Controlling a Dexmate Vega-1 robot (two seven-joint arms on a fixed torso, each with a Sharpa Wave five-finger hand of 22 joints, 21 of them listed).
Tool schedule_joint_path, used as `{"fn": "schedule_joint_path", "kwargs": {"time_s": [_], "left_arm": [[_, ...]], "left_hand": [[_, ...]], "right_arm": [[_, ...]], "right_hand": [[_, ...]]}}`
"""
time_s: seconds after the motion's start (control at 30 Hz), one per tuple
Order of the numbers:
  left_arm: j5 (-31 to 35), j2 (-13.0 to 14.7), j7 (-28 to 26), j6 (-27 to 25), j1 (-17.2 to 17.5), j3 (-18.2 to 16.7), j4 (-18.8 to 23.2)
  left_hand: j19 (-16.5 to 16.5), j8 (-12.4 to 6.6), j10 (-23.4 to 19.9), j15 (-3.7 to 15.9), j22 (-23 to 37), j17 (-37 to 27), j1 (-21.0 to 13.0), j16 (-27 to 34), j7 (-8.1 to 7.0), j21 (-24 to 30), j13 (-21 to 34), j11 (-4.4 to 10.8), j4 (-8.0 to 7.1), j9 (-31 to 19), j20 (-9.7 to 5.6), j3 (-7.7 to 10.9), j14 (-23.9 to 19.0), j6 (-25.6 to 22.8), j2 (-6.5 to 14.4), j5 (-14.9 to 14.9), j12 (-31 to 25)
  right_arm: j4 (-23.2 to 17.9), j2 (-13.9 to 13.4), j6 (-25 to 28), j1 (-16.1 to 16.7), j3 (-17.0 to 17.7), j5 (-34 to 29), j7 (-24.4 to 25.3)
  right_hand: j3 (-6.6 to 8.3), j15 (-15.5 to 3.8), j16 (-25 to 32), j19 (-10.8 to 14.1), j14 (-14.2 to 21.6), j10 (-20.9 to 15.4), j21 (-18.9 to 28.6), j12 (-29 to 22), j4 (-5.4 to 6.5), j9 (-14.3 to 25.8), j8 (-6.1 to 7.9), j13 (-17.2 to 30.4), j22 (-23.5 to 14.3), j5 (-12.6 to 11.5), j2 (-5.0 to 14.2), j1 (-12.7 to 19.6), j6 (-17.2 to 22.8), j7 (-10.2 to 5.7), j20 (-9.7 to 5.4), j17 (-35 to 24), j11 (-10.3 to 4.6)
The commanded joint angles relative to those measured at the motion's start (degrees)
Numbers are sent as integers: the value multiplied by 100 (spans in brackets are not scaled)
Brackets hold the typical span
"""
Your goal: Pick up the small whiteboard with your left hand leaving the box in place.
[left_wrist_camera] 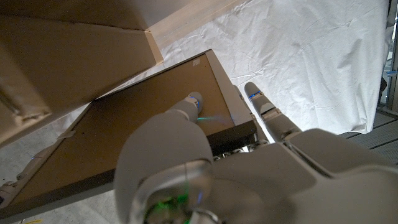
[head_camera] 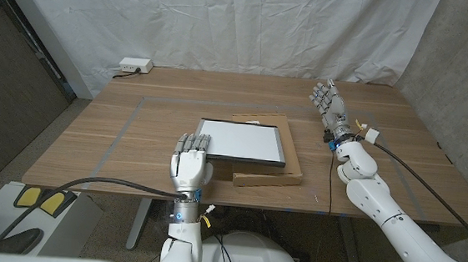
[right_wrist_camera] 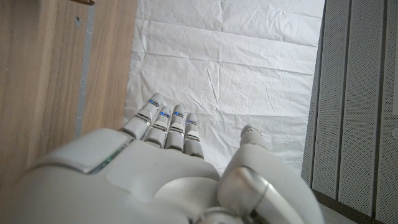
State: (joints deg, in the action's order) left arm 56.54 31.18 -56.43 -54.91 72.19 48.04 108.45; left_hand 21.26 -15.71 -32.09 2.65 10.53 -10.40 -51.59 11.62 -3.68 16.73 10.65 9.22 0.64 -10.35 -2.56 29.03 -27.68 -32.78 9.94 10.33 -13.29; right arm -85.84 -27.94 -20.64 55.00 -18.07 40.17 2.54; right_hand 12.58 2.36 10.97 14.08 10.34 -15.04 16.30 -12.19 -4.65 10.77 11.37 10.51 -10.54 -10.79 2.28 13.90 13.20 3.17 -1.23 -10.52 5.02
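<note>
White-faced, black-framed small whiteboard (head_camera: pixel 242 141) held up over flat cardboard box (head_camera: pixel 268 177), near table's (head_camera: pixel 116 138) front middle. Left hand (head_camera: pixel 190 160) at board's near-left corner, fingers (head_camera: pixel 193 142) together over the frame edge; left wrist view shows brown underside (left_wrist_camera: pixel 124 134) with fingertip (left_wrist_camera: pixel 194 99) beneath. Lift off box: under way. Further back, right hand (head_camera: pixel 327 99) raised, fingers spread, holding nothing.
</note>
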Motion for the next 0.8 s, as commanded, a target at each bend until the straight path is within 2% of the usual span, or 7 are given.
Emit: {"fn": "schedule_joint_path", "kwargs": {"time_s": [0.03,0.8], "left_arm": [[124,84,28,75,41,-82,120],[135,137,-244,348,184,-409,266]], "left_hand": [[-23,38,-64,666,12,-15,5,-8,-13,-8,16,-17,9,-22,-518,73,-3,-51,48,-5,13],[9,114,-82,650,13,-19,-35,-24,13,-9,17,-36,17,-25,-519,195,-46,-78,68,-1,71]], "right_arm": [[-125,-32,-17,80,31,-32,58],[-437,-135,41,195,62,-141,215]], "right_hand": [[-3,-14,9,70,59,-41,-11,-15,-35,22,1,17,-9,-32,2,30,56,-21,-5,-24,-5],[-7,-23,3,81,55,-40,-36,-12,-43,22,3,17,-11,-32,6,33,63,-14,-7,-24,-9]]}}
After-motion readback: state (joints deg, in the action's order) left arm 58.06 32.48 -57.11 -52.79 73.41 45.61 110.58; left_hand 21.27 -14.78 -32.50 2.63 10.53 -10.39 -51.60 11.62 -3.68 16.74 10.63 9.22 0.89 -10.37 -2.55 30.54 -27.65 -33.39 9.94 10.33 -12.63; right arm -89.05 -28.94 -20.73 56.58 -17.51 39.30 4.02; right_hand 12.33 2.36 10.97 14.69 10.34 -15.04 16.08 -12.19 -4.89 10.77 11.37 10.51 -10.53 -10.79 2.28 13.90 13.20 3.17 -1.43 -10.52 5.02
